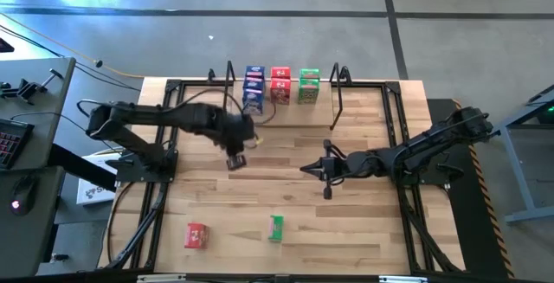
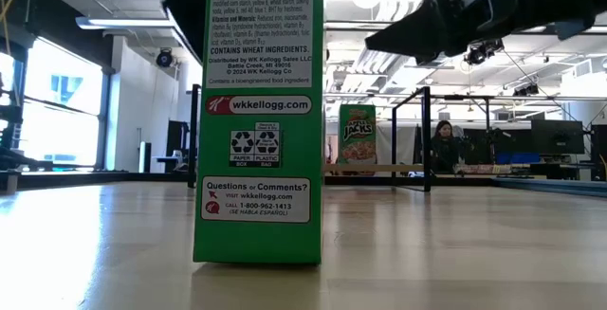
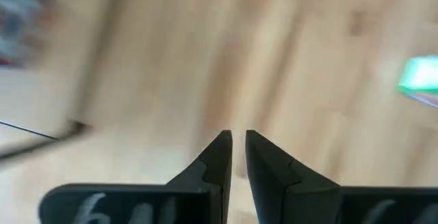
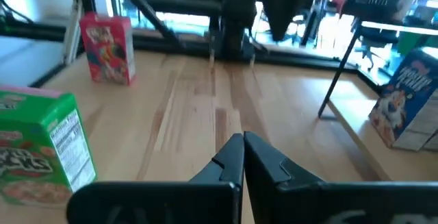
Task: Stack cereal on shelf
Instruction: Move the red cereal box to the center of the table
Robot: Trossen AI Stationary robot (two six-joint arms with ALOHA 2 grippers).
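Observation:
The shelf (image 1: 325, 94) stands at the table's far edge between black wire ends. On it stand blue boxes (image 1: 254, 88), a red box (image 1: 280, 85) and a green box (image 1: 308, 86). A red box (image 1: 196, 235) and a green box (image 1: 275, 228) stand loose on the table near the front edge. The loose green box stands tall just left of the low view's middle. My left gripper (image 1: 235, 160) hangs shut and empty over the table's middle, short of the shelf. My right gripper (image 1: 305, 169) is shut and empty, just right of it.
Black arm mounts and frame rails run along the table's left and right sides. Free tabletop lies between the grippers and the two loose boxes. A person (image 2: 443, 144) sits in the room beyond the table.

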